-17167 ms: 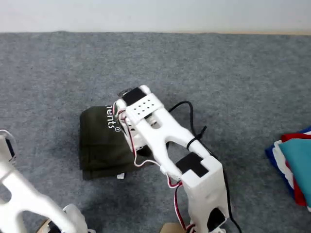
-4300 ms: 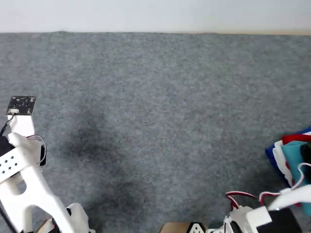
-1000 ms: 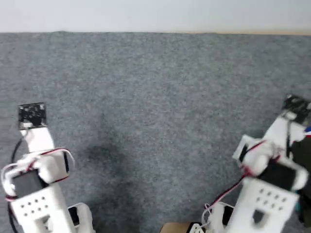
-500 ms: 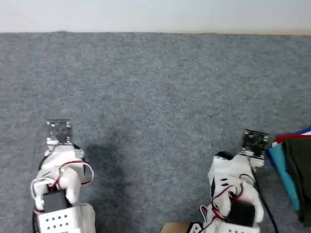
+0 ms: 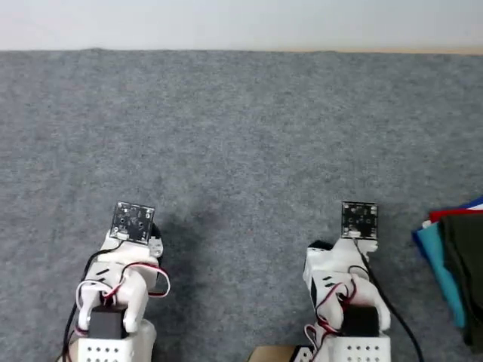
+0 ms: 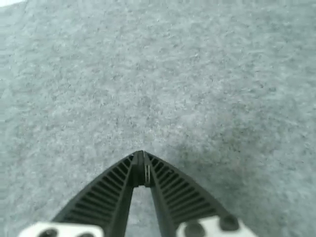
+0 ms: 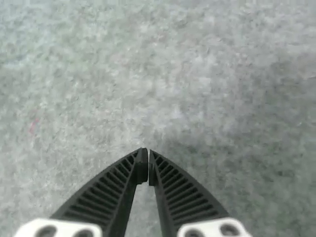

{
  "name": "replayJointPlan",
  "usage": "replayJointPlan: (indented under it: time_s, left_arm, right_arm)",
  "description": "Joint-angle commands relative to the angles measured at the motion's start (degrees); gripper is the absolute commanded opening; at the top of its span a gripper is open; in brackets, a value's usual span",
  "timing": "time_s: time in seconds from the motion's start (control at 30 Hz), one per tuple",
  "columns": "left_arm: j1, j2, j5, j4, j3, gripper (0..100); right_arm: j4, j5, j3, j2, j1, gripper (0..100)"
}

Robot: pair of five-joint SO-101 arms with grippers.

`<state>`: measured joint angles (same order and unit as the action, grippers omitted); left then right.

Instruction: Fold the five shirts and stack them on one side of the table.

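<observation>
Jaws pressed together and empty, left gripper [image 6: 140, 169] and right gripper [image 7: 144, 166] hover over grey felt table [image 5: 241, 128]; dark-topped stack of folded cloth shirts [image 5: 455, 260] sits at its right edge, likely soft and light, best pinched at a fold.

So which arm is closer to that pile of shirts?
Right. The right arm rests near the pile of shirts, not touching; the left arm rests beyond it, farther off.
</observation>
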<state>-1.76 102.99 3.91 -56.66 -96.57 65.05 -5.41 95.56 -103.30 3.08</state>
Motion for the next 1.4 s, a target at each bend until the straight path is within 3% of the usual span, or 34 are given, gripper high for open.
replayJointPlan:
  time_s: [0.0,0.13,0.5,1.37]
  left_arm:
    - [0.53,-0.26,-0.26,0.97,0.13,0]
    - [0.7,-0.35,-0.53,-0.7,0.13,0]
    - [0.53,0.0,-0.62,-13.63,0.13,0]
    - [0.53,0.0,-0.53,-13.27,0.13,0]
  right_arm:
    - [2.15,0.0,0.88,-0.66,0.48,0.9]
    - [9.89,-0.35,0.88,-0.66,0.04,1.0]
    - [9.71,-0.09,0.88,-0.66,-1.45,1.1]
    - [9.71,-0.09,0.88,-0.66,-1.45,1.1]
